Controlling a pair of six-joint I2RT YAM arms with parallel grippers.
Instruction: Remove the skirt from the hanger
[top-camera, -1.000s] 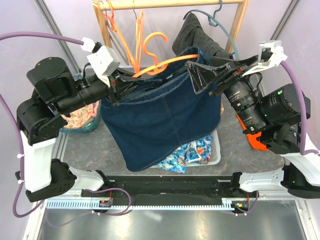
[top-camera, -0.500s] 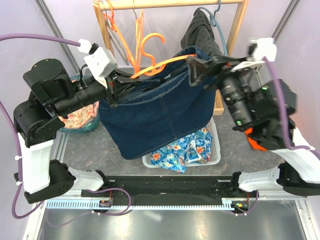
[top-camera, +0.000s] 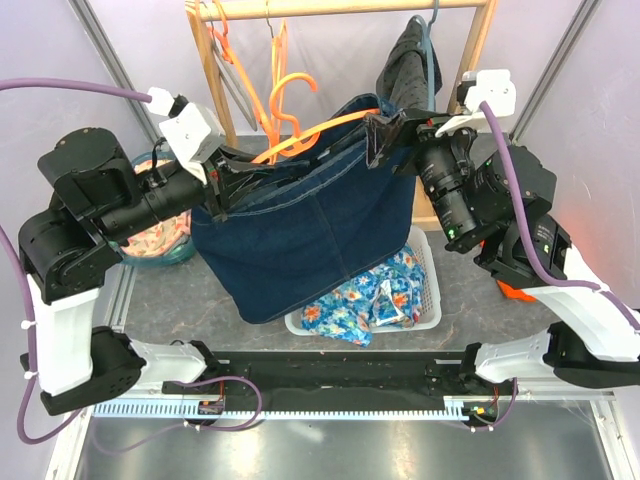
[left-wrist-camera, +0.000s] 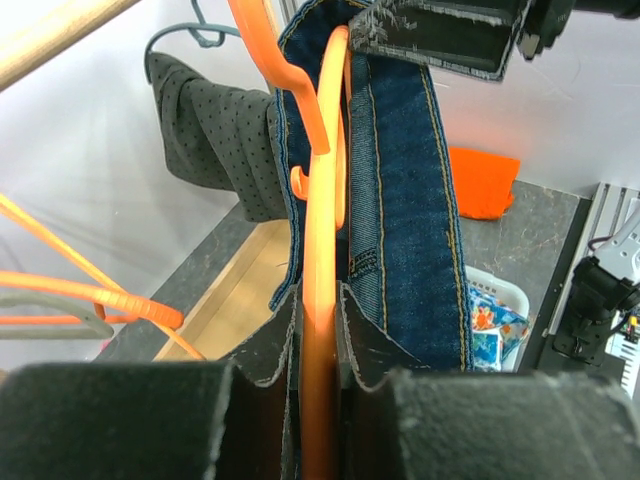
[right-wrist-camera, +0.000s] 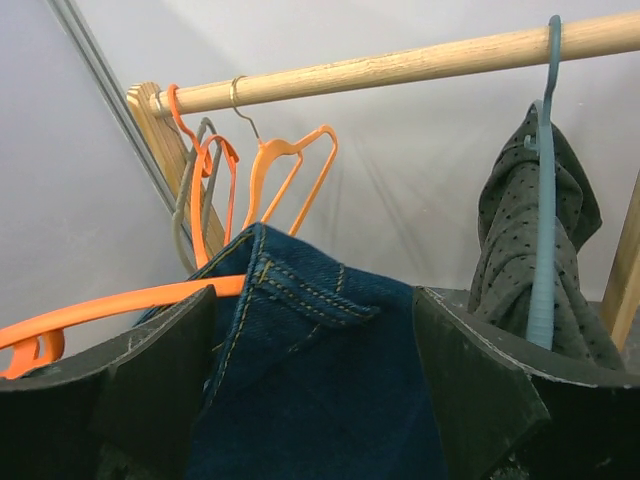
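A dark blue denim skirt (top-camera: 300, 230) hangs on an orange hanger (top-camera: 325, 128), held in the air in front of the rail. My left gripper (top-camera: 222, 180) is shut on the hanger's bar at the skirt's left end; the left wrist view shows the orange bar (left-wrist-camera: 320, 300) pinched between my fingers, with the waistband (left-wrist-camera: 410, 200) running away from it. My right gripper (top-camera: 385, 135) is open at the skirt's right top corner. In the right wrist view the waistband corner (right-wrist-camera: 310, 300) sits between its wide-apart fingers and the hanger (right-wrist-camera: 110, 305) enters from the left.
A wooden rail (top-camera: 340, 8) at the back carries spare orange hangers (top-camera: 280, 90) and a dark dotted garment (top-camera: 410, 60) on a blue hanger. A white basket (top-camera: 430, 300) with floral cloth lies under the skirt. A teal basket (top-camera: 165, 245) stands at the left.
My right arm has swung slightly left and down toward the skirt's right corner. The skirt and hanger have shifted slightly left, uncovering more of the white basket.
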